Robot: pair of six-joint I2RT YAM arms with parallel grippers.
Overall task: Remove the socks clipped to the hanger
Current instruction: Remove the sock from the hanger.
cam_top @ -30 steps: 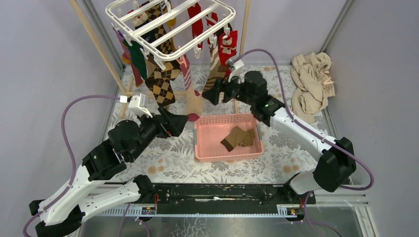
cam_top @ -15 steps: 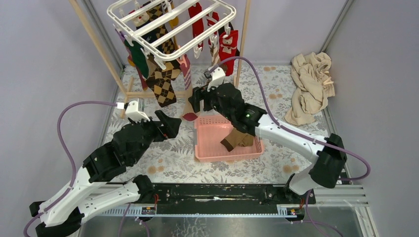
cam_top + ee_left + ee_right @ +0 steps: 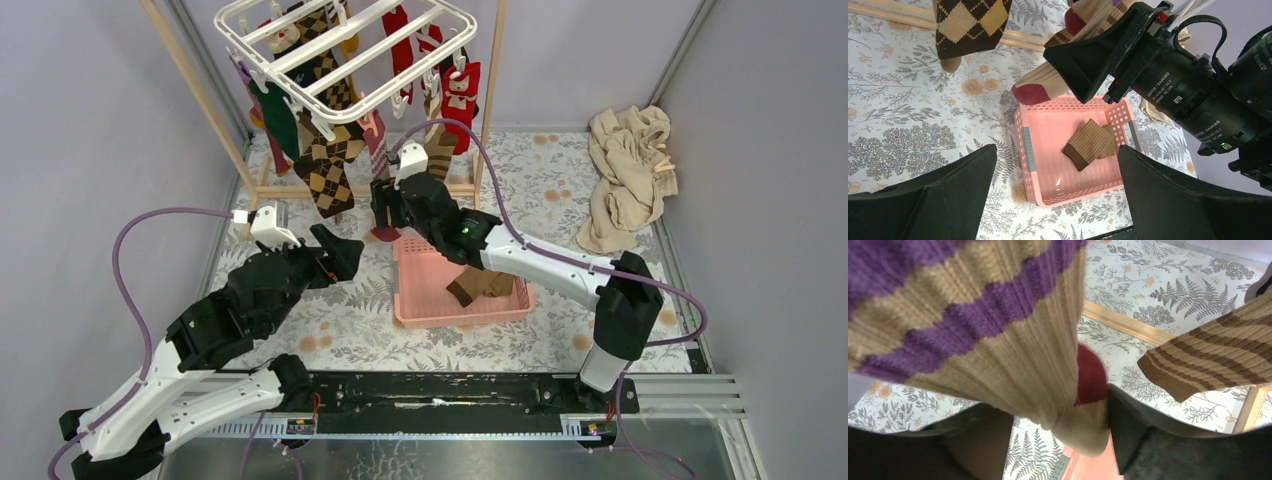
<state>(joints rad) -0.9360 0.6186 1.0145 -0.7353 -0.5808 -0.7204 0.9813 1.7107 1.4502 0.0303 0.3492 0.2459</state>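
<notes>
Right hand half-open (fingers apart), straddling striped sock

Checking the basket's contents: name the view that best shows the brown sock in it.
Left wrist: the brown sock lies large and unobstructed in the basket. Top view shows it small; right wrist misses it.

Left hand agape, right hand outstretched

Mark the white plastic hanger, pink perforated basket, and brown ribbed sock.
white plastic hanger (image 3: 338,117): top external, near corner.
pink perforated basket (image 3: 1048,175): left wrist, bare floor.
brown ribbed sock (image 3: 1088,147): left wrist, its middle.
</notes>
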